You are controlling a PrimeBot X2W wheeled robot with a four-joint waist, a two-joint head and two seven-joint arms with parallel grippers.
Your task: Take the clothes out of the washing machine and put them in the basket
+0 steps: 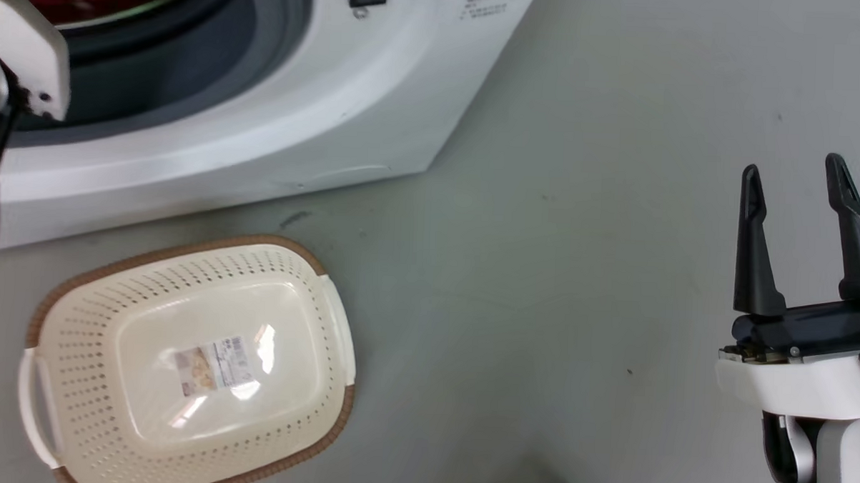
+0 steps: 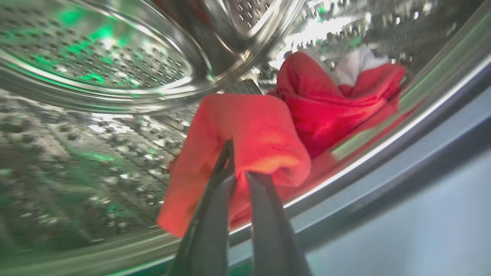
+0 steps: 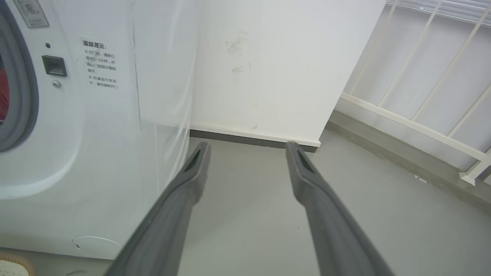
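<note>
Head view: the basket (image 1: 75, 358) is sitting empty at lower left; your right gripper (image 1: 794, 168) is standing wide at lower right.
Left wrist view: your left gripper (image 2: 239, 165) is pinching a fold of the red garment (image 2: 253, 130) mid-frame in the drum (image 2: 96, 57); expect soft, light cloth.
Right wrist view: its fingers (image 3: 191, 180) are gaping over floor (image 3: 249, 214).

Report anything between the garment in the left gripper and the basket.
The left gripper pinches a red garment inside the drum; its steel lip and the grey gasket must be cleared. Past them, nothing visible blocks the open basket.
</note>
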